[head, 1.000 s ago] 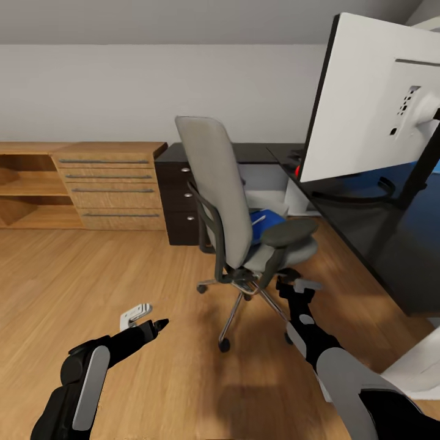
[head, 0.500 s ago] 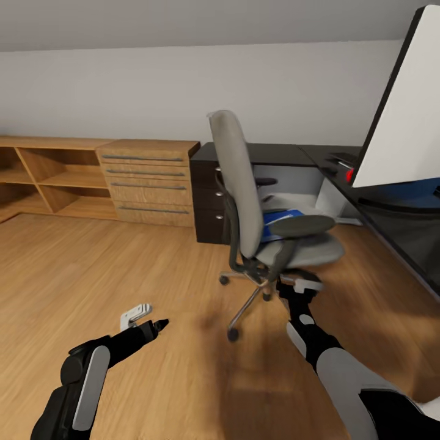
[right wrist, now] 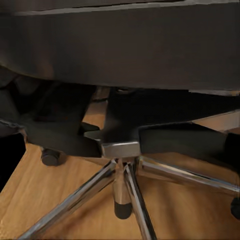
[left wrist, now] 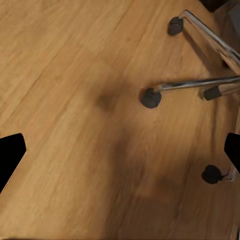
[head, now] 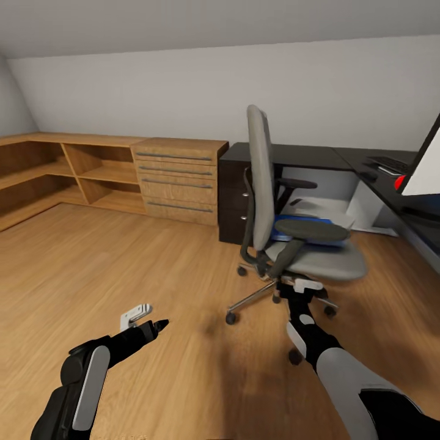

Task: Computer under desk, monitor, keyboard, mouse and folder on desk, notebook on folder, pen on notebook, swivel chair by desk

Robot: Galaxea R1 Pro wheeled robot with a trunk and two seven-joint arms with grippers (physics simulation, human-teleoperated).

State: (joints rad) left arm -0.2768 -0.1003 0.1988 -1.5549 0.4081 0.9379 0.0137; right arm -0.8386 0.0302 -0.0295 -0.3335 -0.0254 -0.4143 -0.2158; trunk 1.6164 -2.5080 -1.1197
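Note:
The swivel chair [head: 261, 177] stands side-on at centre right, its grey seat [head: 321, 260] facing right, on a chrome star base [right wrist: 120, 170]. The blue folder [head: 302, 221] lies on the seat behind the armrest. The black desk [head: 287, 156] runs behind the chair and along the right, with the keyboard [head: 390, 164] on it. The monitor [head: 428, 174] shows as a white back at the right edge. My right gripper [head: 298, 286] is open just under the seat's front. My left gripper [head: 145, 319] is open over bare floor [left wrist: 75, 100].
A light wooden drawer unit [head: 178, 181] and open shelves [head: 73, 174] line the back wall at left. A small red thing [head: 400, 182] sits on the desk by the monitor. Chair castors [left wrist: 150, 98] lie close to my left gripper. Wooden floor stretches to the left.
The camera has swung left: chair, desk and monitor have slid right in the picture, and more shelving shows at left. Both arms hold the same pose and stay open.

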